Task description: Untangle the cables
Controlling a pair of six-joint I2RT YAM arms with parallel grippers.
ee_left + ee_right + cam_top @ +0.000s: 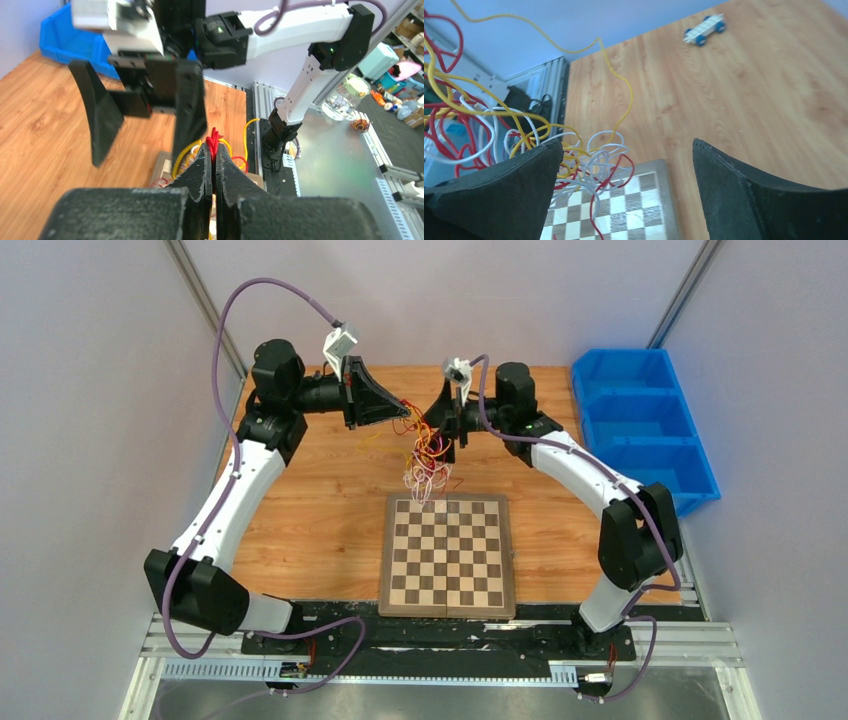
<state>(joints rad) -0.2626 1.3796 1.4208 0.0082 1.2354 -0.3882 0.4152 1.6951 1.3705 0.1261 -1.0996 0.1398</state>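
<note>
Nearest the lens in the left wrist view, the left fingers (pixel 202 172) are clenched together at the bottom centre of the frame. They nip a small bunch of red strands of the cables (pixel 214 140) between their tips, and yellow loops spill out to either side just behind. Beyond them, in the upper left, the right fingers (pixel 190 105) stand spread wide apart, gripping nothing. The right wrist view shows that spread from its own side, one dark finger at lower left and one at lower right, with red, white and yellow loops crowding the left side of the frame up to the lower-left finger's edge. In the top view the tangle hangs at the centre between the two arms' tips. Its lowest white loops are over the far edge of the chessboard (pixel 447 553); whether they touch it I cannot tell. A small white toy car (pixel 704 29) with blue wheels sits on the wooden tabletop (pixel 734 100) at upper right of the right wrist view. In the top view, blue bins (pixel 645 420) stand at the right edge.
</note>
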